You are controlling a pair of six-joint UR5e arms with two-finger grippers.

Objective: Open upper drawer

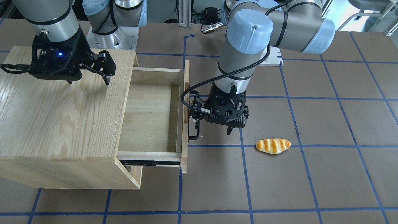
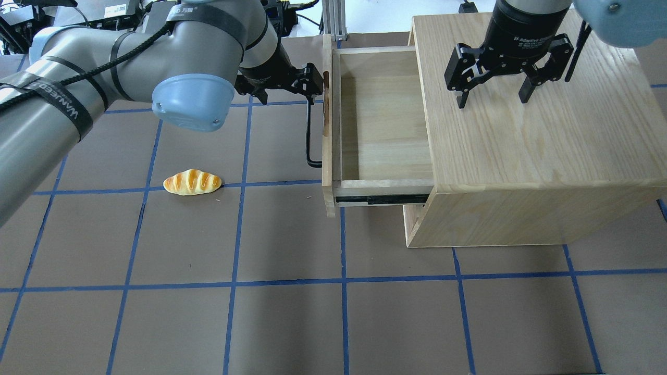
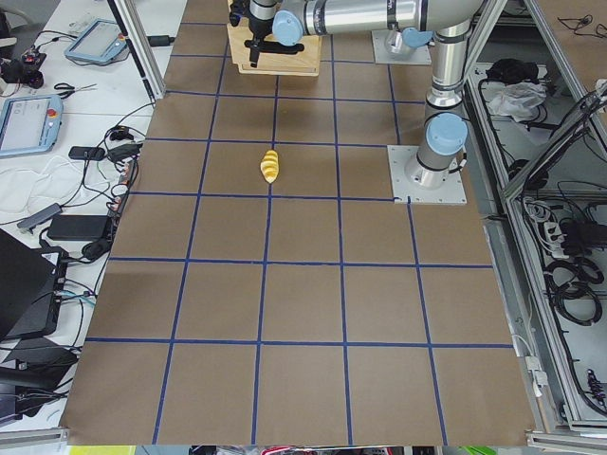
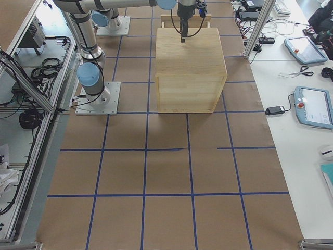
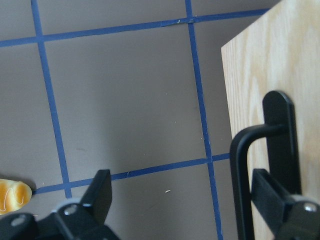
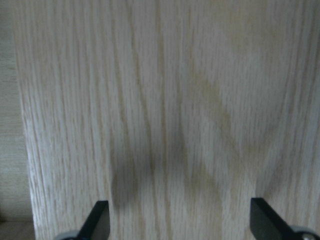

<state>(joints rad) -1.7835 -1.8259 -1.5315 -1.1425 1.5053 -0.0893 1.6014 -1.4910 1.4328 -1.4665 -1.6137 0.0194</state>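
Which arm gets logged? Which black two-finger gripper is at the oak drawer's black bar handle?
The left gripper, open around the black bar handle; the right gripper hangs open above the oak cabinet's top.

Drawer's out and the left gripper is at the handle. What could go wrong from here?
The left gripper is open, one finger apparently behind the black handle: pulling away sideways could snag it and jerk the upper drawer. The bread lies far below that arm's way back and is unlikely to get knocked.
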